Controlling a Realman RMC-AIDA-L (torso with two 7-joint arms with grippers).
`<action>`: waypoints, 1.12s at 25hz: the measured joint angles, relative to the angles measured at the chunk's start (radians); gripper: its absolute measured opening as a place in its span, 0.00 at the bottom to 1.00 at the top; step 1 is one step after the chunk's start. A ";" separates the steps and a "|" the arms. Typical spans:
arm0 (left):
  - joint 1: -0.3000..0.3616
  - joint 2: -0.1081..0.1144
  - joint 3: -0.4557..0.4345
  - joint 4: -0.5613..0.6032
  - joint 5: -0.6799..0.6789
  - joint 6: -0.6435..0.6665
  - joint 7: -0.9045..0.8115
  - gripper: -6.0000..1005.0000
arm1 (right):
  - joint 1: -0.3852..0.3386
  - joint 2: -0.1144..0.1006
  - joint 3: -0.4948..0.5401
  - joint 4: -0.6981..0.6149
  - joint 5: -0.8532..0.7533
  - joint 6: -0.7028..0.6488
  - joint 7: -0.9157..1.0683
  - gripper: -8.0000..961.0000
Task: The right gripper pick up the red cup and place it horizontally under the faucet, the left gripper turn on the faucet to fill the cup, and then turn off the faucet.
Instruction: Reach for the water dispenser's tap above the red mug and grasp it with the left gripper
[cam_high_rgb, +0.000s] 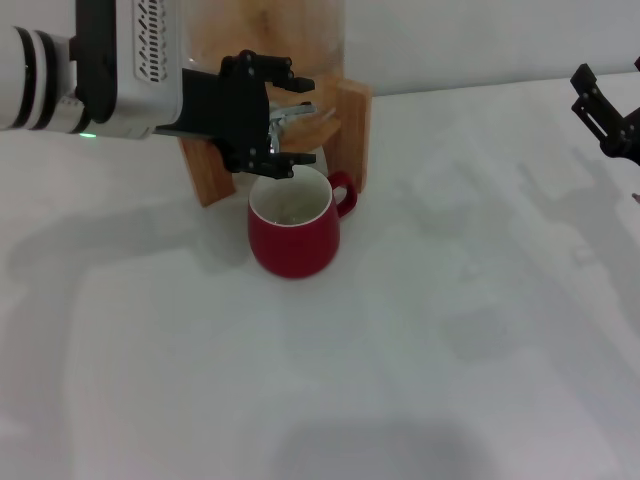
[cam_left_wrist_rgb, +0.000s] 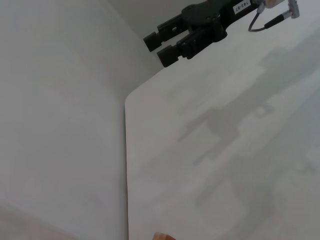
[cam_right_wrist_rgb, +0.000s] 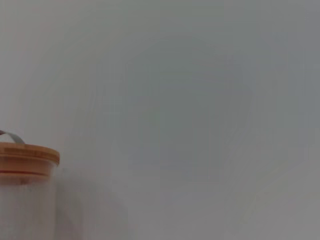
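**Entry: left claw at the faucet lever, cup in place beneath**

Left claw (cam_high_rgb: 268, 115): black, multi-fingered, on the white vented housing reaching in from the robot's left. Its fingers are spread around the chrome faucet (cam_high_rgb: 291, 113), some above the lever and some below; whether any finger actually presses the lever cannot be told from the head view.

Faucet: shiny spigot with lever on top, mounted in the wooden-framed dispenser (cam_high_rgb: 353, 125), whose clear vessel rises behind the claw.

Red cup (cam_high_rgb: 293, 231): upright on the white desk (cam_high_rgb: 420, 340), mouth open directly under the spout, loop handle turned toward the wooden frame. The white inside shows a faint glint; whether liquid is present is unclear.

Right claw (cam_high_rgb: 606, 112): parked at the far right edge of the head view, well apart from the cup, holding nothing; in the left wrist view its two fingers stand a little apart.

Step in hand, by judgement: the cup is already placed, so the faucet-operating stage is under way, either opening or closing the lever.

Next move calls for: a firm bearing on the lever alone, turning it without nudging the cup just below or shifting the dispenser.
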 joint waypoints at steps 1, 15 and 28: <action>0.000 0.000 0.000 0.001 0.001 0.000 0.000 0.77 | 0.000 0.000 0.000 0.000 0.000 0.000 0.000 0.85; 0.011 0.000 -0.001 0.014 -0.001 -0.003 0.006 0.77 | 0.006 0.000 0.000 0.000 0.004 0.000 0.000 0.85; 0.033 -0.002 0.002 0.064 -0.005 0.002 -0.008 0.77 | 0.006 0.000 0.005 0.000 0.006 0.002 0.000 0.85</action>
